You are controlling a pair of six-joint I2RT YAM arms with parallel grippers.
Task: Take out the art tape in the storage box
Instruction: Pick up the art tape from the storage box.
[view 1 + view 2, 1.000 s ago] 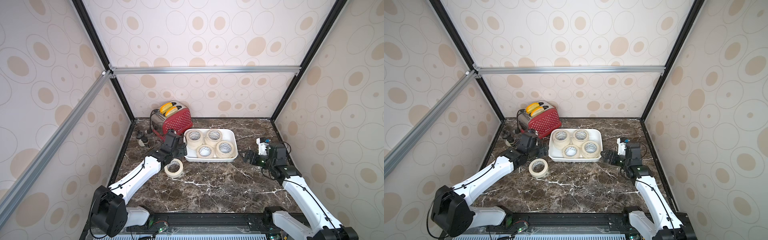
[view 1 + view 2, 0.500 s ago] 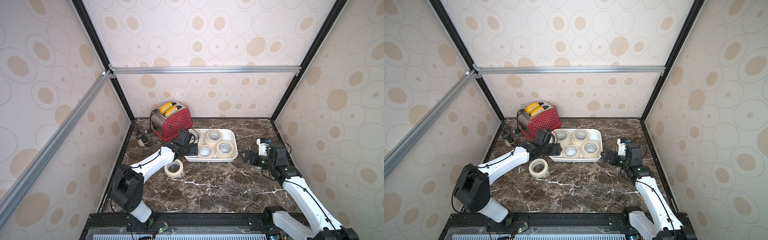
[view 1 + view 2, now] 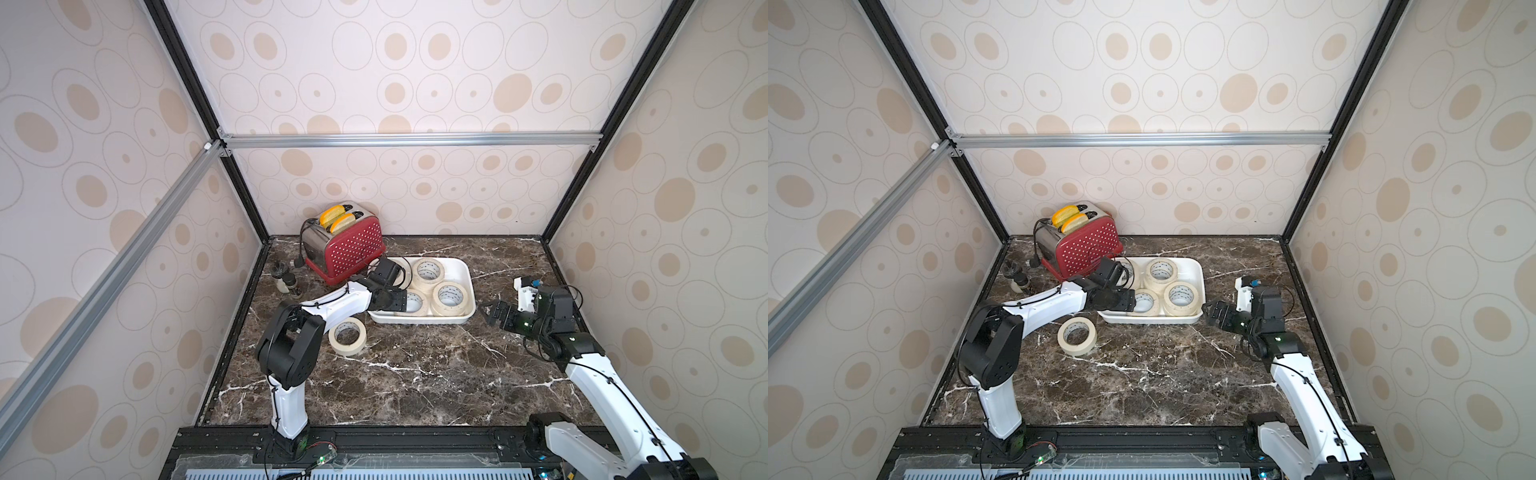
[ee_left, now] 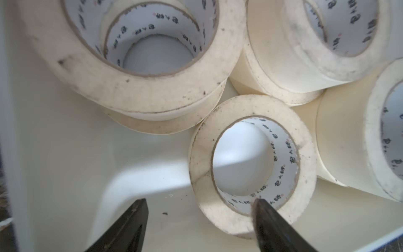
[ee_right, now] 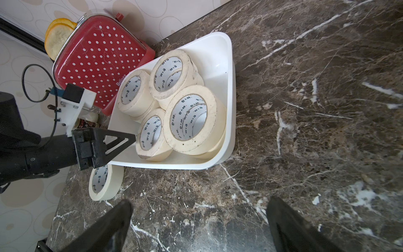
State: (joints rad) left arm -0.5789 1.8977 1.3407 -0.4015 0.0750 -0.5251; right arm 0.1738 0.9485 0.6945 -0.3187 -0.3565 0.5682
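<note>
The left gripper (image 3: 1128, 301) reaches into the white storage box (image 3: 1197, 271), at a tape roll (image 3: 1157, 306) near its front left corner. Another art tape roll (image 3: 1077, 336) lies flat on the marble table (image 3: 1163, 374). The right gripper (image 3: 1212, 314) sits just beside the box's front right corner.

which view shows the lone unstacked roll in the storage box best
The left wrist view: the single roll is close and sharp, with the left end effector straddling its wall. The right wrist view shows it nearly whole but smaller; in both top views the arm partly covers it.
</note>
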